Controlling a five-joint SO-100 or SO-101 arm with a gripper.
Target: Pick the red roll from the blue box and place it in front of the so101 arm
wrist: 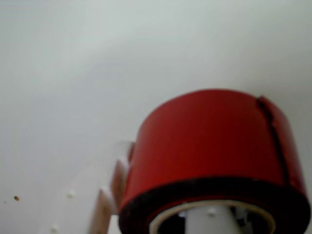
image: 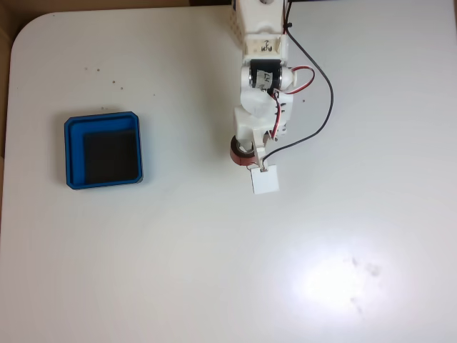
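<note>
Table (image: 143, 271): one, white, with a rounded corner at upper left of the fixed view; a few dark specks are noted above the blue box, and a bright glare patch toward lower right.

Blue box (image: 68, 153): one, counted on the table, well apart to the left of the so101 arm in the fixed view. A raised blue rim and a black inner floor are seen; nothing is seen lying on the floor.

so101 arm (image: 263, 32): one, white, entering from the top edge of the fixed view and reaching downward. One black servo is seen at mid-arm; red and black wires loop off to its right.

Claw (image: 246, 153): one, at the arm's lower end. It is closed on the red roll; in the wrist view a white finger (wrist: 207, 223) is seen passing through the roll's core and a second white finger (wrist: 105, 204), blurred, lies against the roll's outer left side.

Red roll (image: 237, 151): one, held at the claw, well apart to the right of the blue box and outside it. In the wrist view the red roll (wrist: 209, 141) is seen close up, with a red outer face, a dark lower edge and a pale inner core. Whether it touches the table cannot be told.

White square block (image: 265, 181): one, just below the claw in the fixed view, at the end of a wire.
</note>
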